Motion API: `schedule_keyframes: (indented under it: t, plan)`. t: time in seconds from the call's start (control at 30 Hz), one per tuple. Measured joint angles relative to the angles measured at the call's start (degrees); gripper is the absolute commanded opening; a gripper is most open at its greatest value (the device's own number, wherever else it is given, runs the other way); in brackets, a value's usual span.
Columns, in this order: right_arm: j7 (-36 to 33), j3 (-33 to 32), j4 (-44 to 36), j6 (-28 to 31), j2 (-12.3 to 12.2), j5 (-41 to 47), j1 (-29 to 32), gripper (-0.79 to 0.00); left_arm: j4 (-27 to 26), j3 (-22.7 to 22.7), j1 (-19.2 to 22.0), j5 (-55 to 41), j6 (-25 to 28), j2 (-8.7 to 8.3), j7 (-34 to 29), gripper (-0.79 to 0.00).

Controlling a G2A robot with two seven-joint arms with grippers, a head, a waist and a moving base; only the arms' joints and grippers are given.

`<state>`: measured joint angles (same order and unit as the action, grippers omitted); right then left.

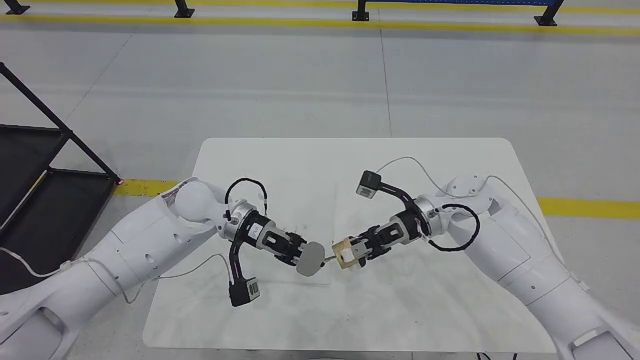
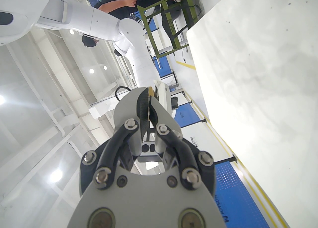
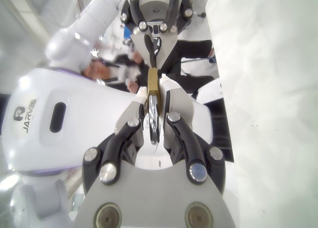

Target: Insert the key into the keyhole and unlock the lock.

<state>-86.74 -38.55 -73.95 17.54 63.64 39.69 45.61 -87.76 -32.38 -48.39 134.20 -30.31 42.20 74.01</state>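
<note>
Both claws meet over the white table [image 1: 420,170] from the top: left claw [image 1: 311,257] and right claw [image 1: 343,252], tip to tip. Left wrist: my left claw pinches the thin key [image 2: 148,111]. Right wrist: my right claw squeezes the brass padlock [image 3: 152,87], and the key touches its far end.

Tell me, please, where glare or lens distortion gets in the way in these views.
Left wrist view: ceiling lamps flare white, the table is washed out, and straight edges curve slightly; the key is a thin sliver in the left hand. Right wrist view: highlights streak the chrome shackle of the lock. Top view: even light, no glare on the table.
</note>
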Motion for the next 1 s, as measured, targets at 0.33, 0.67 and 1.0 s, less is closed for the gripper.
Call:
schedule_keyframes:
  t: [0.33, 0.67, 1.0]
  plan:
    - [-0.1, -0.5, 0.2, -0.1, 0.5, -0.7, 0.3, -0.785, 0.5, 0.0, 0.1, 0.0, 0.2, 0.31, 0.3, -0.785]
    - [0.6, -1.2, 0.2, -0.3, 0.9, -1.6, 0.8, -0.785, 1.0, 0.0, 0.0, 0.6, -0.5, 0.41, -0.5, -0.785]
    - [1.6, -1.7, -0.3, -0.9, 1.2, -3.3, 1.2, -0.785, 2.0, 0.2, 0.1, 0.4, -0.7, 0.58, -0.7, -0.785]
